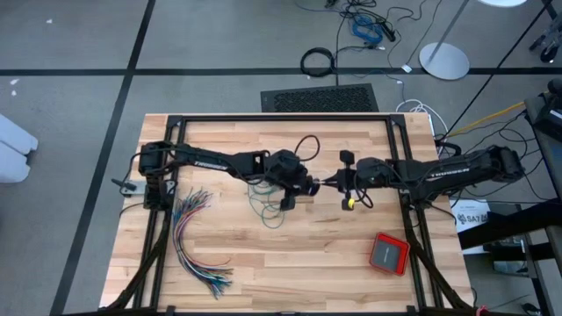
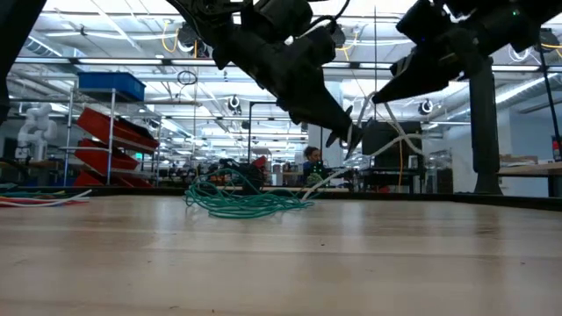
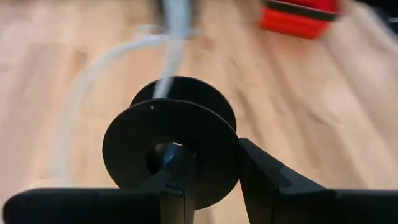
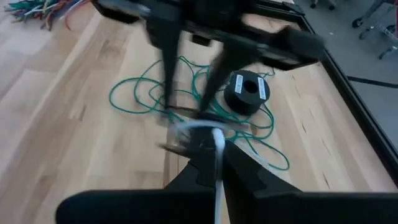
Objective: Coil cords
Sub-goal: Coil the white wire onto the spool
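Note:
The teal-green cord (image 1: pixel 266 204) lies in loose loops on the middle of the table and shows as a low heap (image 2: pixel 246 202) in the low view. A thin black cable of my left arm loops above the wood toward the far edge. A white length of cord (image 2: pixel 327 175) rises from the table to the two grippers. My left gripper (image 1: pixel 309 186) hangs above the teal loops, shut on a black spool (image 3: pixel 171 149). My right gripper (image 1: pixel 336 182) faces it closely, shut on the white cord. A black spool (image 4: pixel 247 90) lies flat among the teal loops; whether it is the same one I cannot tell. My left gripper has one finger (image 3: pixel 179 180) in the spool's centre hole (image 3: pixel 163 155) and the other finger (image 3: pixel 261 174) outside the flange's rim. The fingers run along the spool's axis, slanting down toward the table's right. The spool is lifted clear, and a white strand (image 3: pixel 174 43) leads off its far side. My right gripper pinches the white cord (image 4: pixel 217 142) between its two fingers. It comes from the table's right, slanting down, and the cord runs lengthwise between the fingers toward my left gripper. The held stretch is clear of the table, and the cord below it hangs slack.
A fanned bundle of many-coloured wires (image 1: pixel 198 241) lies at the near left. A red box (image 1: pixel 389 253) sits at the near right, and a small yellow piece (image 1: pixel 351 202) shows just below my right gripper. Black frame rails (image 1: pixel 281 117) border the tabletop.

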You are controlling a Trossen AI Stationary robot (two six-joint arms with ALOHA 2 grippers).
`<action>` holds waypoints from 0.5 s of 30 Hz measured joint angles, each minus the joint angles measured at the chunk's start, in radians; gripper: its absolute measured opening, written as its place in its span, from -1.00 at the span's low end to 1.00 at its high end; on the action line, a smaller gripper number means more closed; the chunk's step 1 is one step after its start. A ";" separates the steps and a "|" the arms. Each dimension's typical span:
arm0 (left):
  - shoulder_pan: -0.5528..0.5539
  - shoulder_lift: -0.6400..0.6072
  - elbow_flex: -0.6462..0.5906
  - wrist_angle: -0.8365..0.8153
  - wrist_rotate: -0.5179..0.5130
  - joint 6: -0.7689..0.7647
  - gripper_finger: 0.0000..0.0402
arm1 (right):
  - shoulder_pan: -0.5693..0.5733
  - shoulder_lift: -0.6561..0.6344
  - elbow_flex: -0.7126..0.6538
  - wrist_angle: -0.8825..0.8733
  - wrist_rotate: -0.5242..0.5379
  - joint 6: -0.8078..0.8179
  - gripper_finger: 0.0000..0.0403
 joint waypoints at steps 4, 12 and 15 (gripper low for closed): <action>0.008 0.000 0.000 0.069 -0.093 -0.003 -0.53 | 0.025 0.000 0.012 -0.007 0.007 0.038 -1.00; 0.014 0.000 -0.001 0.255 -0.146 0.022 -0.53 | 0.060 -0.001 0.013 -0.002 0.018 0.080 -1.00; 0.013 -0.007 -0.002 0.277 -0.147 0.024 -0.53 | 0.061 -0.001 0.014 -0.017 0.017 0.088 -1.00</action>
